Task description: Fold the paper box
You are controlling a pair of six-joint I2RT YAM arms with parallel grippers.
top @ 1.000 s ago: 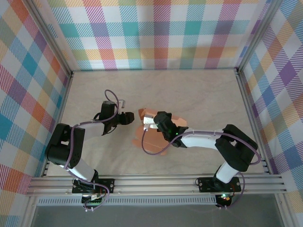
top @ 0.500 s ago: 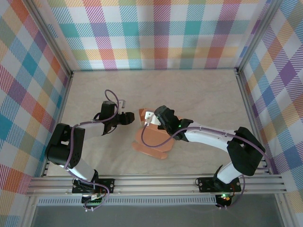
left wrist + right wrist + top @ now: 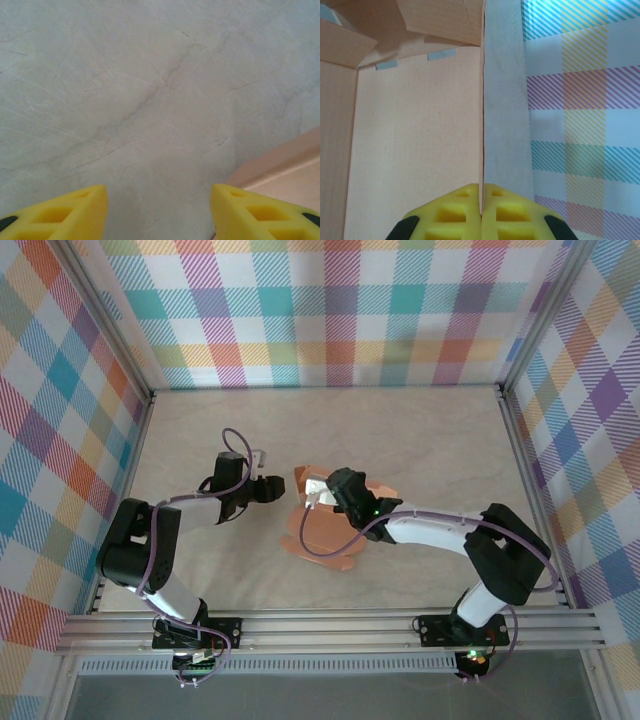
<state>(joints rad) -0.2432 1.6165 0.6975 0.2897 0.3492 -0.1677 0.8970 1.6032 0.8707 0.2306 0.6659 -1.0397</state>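
Observation:
The paper box [image 3: 322, 537] is salmon-orange card, partly folded, lying near the middle of the table. In the top view my right gripper [image 3: 313, 497] sits over its far left corner. The right wrist view shows my right gripper [image 3: 482, 190] shut on the thin edge of an upright card panel [image 3: 415, 130], with folded flaps [image 3: 440, 20] beyond. My left gripper [image 3: 281, 488] hovers just left of the box, apart from it. Its yellow fingers [image 3: 75, 210] are open over bare table, with a box edge [image 3: 280, 167] at the lower right.
The marble-look tabletop [image 3: 420, 440] is walled by checked cloth panels [image 3: 330, 310] on three sides. An aluminium rail [image 3: 330, 625] runs along the near edge by the arm bases. Open table lies behind and to the right of the box.
The right arm has shifted its forearm and wrist, and the box held in it has turned and risen slightly. The left arm has stayed still.

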